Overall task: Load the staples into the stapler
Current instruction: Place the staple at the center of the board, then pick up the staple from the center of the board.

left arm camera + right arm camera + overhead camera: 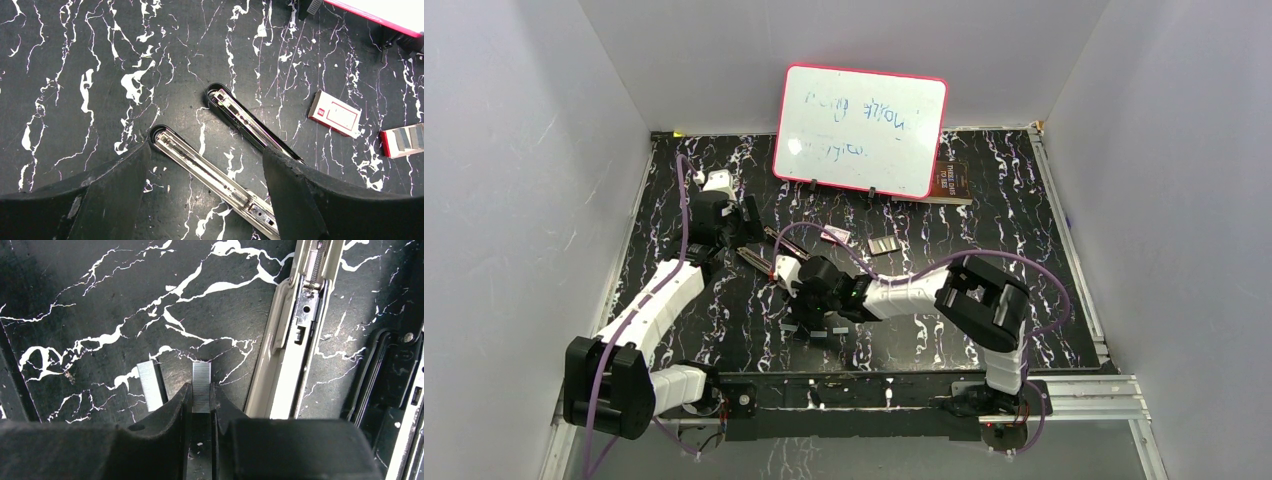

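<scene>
Right wrist view: right hand [201,390] clamps staples [201,374] beside stapler [282,350]; left hand [206,152] apart

1. From the top camera we look steeply down from above and behind the arm bases. It sits far enough back to take in the whole table [1024,300], up to the whiteboard [860,130].
2. From the left wrist we look down from fairly near, between the fingers [115,190] of the left gripper [206,152]. This view shares the stapler [210,172] and the whiteboard's edge with the top view.
3. From the right wrist we sit very close to the tabletop, looking past the right gripper [200,390] at the staples [201,372]. The stapler's rail appears in both other views too.
</scene>
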You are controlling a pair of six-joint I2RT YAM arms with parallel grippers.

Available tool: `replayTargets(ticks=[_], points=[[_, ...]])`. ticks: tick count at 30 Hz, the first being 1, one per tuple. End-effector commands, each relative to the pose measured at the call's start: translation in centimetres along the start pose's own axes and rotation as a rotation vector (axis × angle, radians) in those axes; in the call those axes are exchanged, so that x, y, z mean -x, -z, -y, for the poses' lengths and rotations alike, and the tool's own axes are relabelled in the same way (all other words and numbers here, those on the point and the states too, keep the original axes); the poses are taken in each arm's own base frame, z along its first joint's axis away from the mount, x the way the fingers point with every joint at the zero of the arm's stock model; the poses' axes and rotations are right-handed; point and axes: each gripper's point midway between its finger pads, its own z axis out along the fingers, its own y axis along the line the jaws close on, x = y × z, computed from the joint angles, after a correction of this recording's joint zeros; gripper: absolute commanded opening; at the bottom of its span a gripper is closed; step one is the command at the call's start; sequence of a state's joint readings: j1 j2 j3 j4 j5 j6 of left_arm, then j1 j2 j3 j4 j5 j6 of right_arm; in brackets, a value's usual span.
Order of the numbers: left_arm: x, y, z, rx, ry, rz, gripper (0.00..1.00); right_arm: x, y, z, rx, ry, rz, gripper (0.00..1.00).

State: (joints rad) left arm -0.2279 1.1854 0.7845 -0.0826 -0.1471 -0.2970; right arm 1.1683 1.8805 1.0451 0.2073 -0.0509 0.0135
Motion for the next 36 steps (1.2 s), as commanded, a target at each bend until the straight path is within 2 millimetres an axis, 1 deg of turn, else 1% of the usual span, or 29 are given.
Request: replayTargets(ticks=[1, 8, 12, 20, 24, 30, 33, 36], points=[[1.2, 0.6, 0.3, -0.019, 0.013, 0.041, 0.81, 2.6, -0.8, 0.1, -0.018, -0.009, 0.083, 0.21], [1.3, 0.7, 0.3, -0.022, 0.009, 0.045, 0.81, 0.9, -1.6, 0.0, -0.006, -0.012, 0.057, 0.23], [1.3, 0.6, 0.4, -0.026, 0.010, 0.043, 0.80, -0.2, -2.0, 0.0, -0.015, 0.001, 0.035, 0.27], [1.2, 0.6, 0.4, -0.028, 0.010, 0.042, 0.81, -3.8, -1.5, 0.7, -0.057, 0.024, -0.017, 0.35], [1.2, 0.6, 0.3, -0.025, 0.005, 0.041, 0.80, -5.1, -1.2, 0.6, -0.051, 0.047, -0.029, 0.38], [1.2, 0.7, 0.2, -0.021, 0.002, 0.046, 0.80, -7.9, -1.4, 0.1, -0.008, 0.074, -0.067, 0.38], [1.4, 0.7, 0.1, -0.017, 0.002, 0.053, 0.80, -9.3, -1.4, 0.2, -0.010, 0.086, -0.095, 0.37], [1.3, 0.7, 0.1, -0.016, -0.002, 0.052, 0.80, -10.0, -1.4, 0.4, -0.017, 0.093, -0.108, 0.36]])
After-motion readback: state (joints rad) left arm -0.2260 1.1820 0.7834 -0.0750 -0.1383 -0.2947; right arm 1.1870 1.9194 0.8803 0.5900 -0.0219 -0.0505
